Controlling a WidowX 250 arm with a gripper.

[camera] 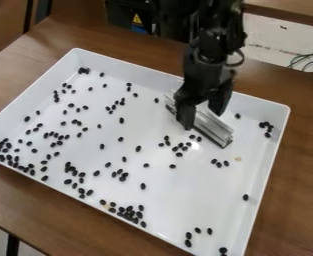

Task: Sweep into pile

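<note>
- Camera view: brown surface (pixel 300 195), cables (pixel 312 61) behind it, beyond the tool; white tray (pixel 199 195) on the surface, dark beans (pixel 138 148) strewn all over its floor.
- Tool (pixel 202 118) is at the bar (pixel 213 128), inside the tray, toward its far side. It's clamped on the bar. If grip's loose, bar could twist or drop once beans or tray floor push back.
- Bar lies slantwise under the tool. Prob. risk: a pass along its length catches few beans; rest slip round the ends.
- Loose group (pixel 185 148) sits just in front of the tool, near the bar. Too fast a push = beans roll off sideways, bc they look small & rounded.
- Bunch (pixel 269 129) right of the tool, by the tray wall: bar may jam on the wall before getting behind them.
- Densest heap (pixel 130 214), well apart from the tool, toward camera & left, by the near wall. Looks like a poss. pile site; a careless stroke could break it up, or shove beans up the wall & out.
- Job's far from done, I'd say: many singles left of the tool, so multiple passes needed. Bar held too high = rides over beans; too low = scrapes or shifts the tray.
</note>
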